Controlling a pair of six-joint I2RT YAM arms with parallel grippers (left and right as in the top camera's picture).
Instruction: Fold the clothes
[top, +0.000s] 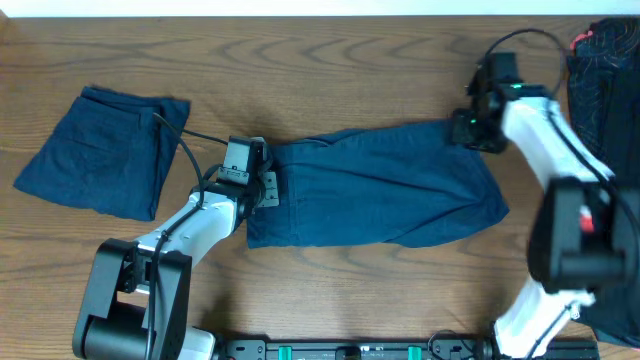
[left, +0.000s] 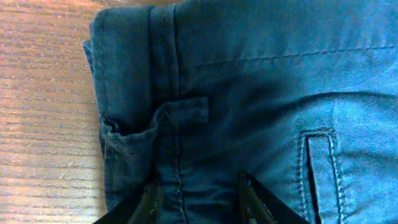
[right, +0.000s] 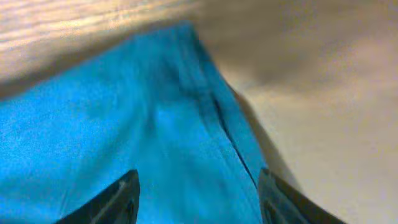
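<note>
Left gripper (left: 199, 184) at the trousers' (top: 380, 185) nine-o'clock waistband (left: 134, 74) and right gripper (right: 198, 175) at the two-o'clock leg end (right: 186, 53) both have jaws apart; pinching one layer would skew the fold.

On table (top: 350, 70), folded garment (top: 100, 150) at left, spread garment (top: 380, 190) in centre, clothes pile (top: 605, 75) at far right edge

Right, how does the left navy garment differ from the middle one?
The left garment is folded compactly; the middle garment lies stretched long. No gripper is at the left garment; the middle garment has the left gripper at its waistband, the right gripper at its other end. Both are navy.
</note>
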